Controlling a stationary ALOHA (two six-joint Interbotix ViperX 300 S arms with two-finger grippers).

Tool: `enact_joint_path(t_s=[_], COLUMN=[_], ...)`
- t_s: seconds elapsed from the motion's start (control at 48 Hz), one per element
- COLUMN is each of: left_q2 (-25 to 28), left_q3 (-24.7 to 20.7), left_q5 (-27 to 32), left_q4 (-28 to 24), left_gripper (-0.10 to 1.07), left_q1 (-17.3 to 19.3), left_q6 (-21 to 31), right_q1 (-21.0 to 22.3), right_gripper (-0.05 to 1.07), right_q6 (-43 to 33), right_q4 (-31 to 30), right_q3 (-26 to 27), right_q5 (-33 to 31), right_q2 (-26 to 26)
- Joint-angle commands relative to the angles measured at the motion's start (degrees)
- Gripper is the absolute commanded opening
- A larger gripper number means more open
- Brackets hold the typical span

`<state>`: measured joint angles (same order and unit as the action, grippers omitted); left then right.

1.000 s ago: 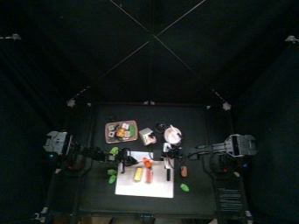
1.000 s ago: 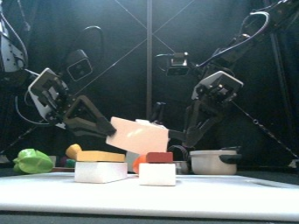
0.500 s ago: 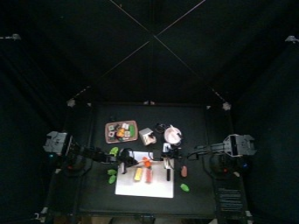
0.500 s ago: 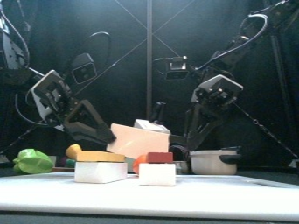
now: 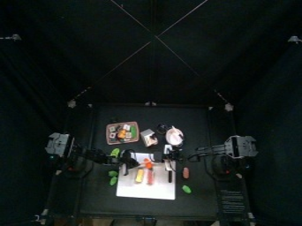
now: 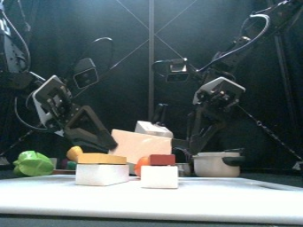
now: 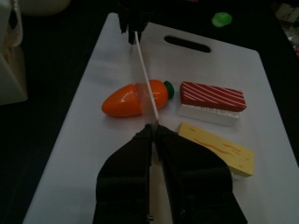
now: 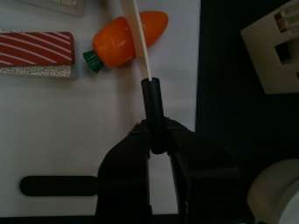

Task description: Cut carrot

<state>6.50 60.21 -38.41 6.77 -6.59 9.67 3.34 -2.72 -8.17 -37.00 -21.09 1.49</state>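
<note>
With both my left hand (image 7: 149, 140) and right hand (image 8: 152, 140) clamped on the knife (image 7: 140, 66), I should press squarely across the carrot (image 7: 135, 97).

**What is carried by the small black table**

A white plastic cutting board (image 5: 150, 177) is laid on the small black table (image 5: 94, 194), near its front edge. Green toy vegetables (image 5: 113, 175) are placed just beside the board's left side. A dark tray (image 5: 122, 132) and a round white bowl (image 5: 175, 136) are set behind the board.
</note>
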Motion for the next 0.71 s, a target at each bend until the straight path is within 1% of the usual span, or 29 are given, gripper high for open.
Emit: enact_joint_path(t_s=[0.0,0.458,0.688], left_q2=[0.5,3.7,4.3], left_q3=[0.2,0.1,0.0], left_q5=[0.3,0.4,0.4], left_q4=[-0.1,-0.2,-0.2], left_gripper=[0.48,0.48,0.48], left_q1=[-0.6,-0.6,-0.6], left_q6=[0.0,0.0,0.1], right_q1=[0.4,0.0,-0.4], right_gripper=[0.35,0.35,0.35], right_q6=[-0.3,-0.4,-0.5], right_q4=[-0.1,-0.1,-0.1], right_q3=[0.6,1.1,1.2], right_q5=[-0.4,-0.4,-0.4], right_q2=[-0.4,1.6,1.9])
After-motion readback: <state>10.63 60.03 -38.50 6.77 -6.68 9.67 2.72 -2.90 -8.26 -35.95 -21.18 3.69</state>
